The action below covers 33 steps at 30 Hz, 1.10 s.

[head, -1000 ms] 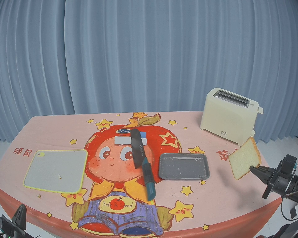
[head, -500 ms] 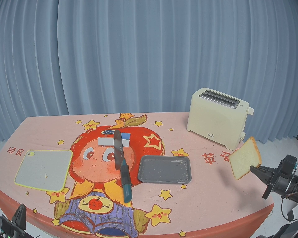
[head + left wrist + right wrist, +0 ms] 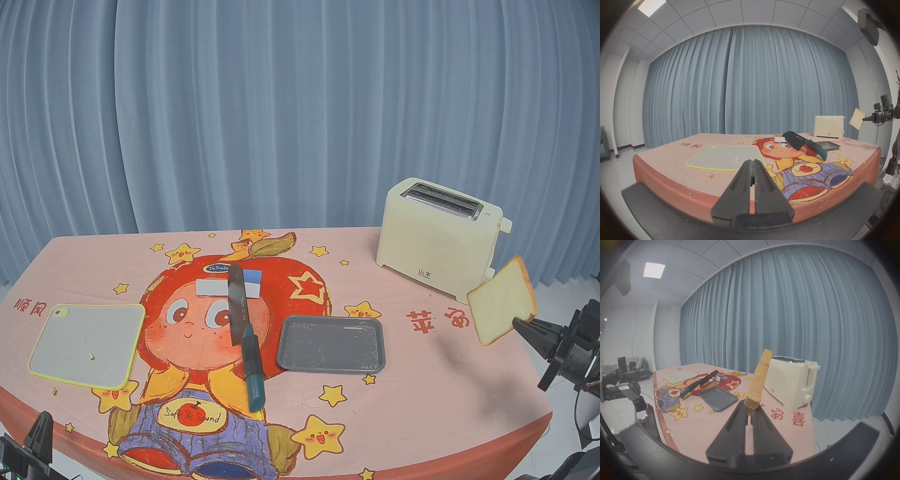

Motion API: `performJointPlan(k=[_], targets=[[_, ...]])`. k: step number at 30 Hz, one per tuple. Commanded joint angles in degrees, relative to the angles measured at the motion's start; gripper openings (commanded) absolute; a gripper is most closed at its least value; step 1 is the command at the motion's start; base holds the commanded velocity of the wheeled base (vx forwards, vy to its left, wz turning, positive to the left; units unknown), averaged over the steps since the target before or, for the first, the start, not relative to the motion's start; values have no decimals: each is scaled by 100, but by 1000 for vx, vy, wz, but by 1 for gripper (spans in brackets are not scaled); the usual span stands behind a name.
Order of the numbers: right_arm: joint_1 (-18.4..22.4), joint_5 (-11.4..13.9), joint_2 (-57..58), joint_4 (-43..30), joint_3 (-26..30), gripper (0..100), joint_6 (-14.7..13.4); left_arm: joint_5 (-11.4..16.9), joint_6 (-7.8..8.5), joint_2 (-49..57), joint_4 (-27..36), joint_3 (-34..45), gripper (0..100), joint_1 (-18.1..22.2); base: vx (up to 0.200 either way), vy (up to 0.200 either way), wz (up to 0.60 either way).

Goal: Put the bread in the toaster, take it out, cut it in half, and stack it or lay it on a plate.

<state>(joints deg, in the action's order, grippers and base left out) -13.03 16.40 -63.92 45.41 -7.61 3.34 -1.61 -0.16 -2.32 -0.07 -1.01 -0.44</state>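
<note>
We held the bread [image 3: 502, 300] by a lower corner in the pinched right gripper [image 3: 516, 322], with the slice upright in the air just off the table's [image 3: 437, 387] right edge. The toaster [image 3: 437, 240] stood at the far right corner, just inward of the slice, its long slots facing up. We judged the right arm nearer. The left gripper [image 3: 753, 162], closed on nothing, sat above the near left edge.

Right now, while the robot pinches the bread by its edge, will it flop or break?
Probably won't flop: the bread slice stands stiff above the right gripper, held by one edge. It seems light, but that pinched edge might crumble.
</note>
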Motion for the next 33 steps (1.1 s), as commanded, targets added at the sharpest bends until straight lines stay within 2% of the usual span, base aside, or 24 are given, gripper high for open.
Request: performJointPlan(k=[1,4,15,21,33], targets=[[134,30,28,3,-65,0,35,-6,-2,-6,-1,101,0,0,0,0,0],[275,48,28,3,-83,0,35,-6,-2,-6,-1,101,0,0,0,0,0],[336,57,19,12,-189,0,0,3,-2,-6,-28,101,0,0,0,0,0],[415,171,-33,12,-215,0,9,3,-2,-6,-37,101,0,0,0,0,0],[495,171,-60,3,-232,0,9,3,-2,3,-37,101,0,0,0,0,0]])
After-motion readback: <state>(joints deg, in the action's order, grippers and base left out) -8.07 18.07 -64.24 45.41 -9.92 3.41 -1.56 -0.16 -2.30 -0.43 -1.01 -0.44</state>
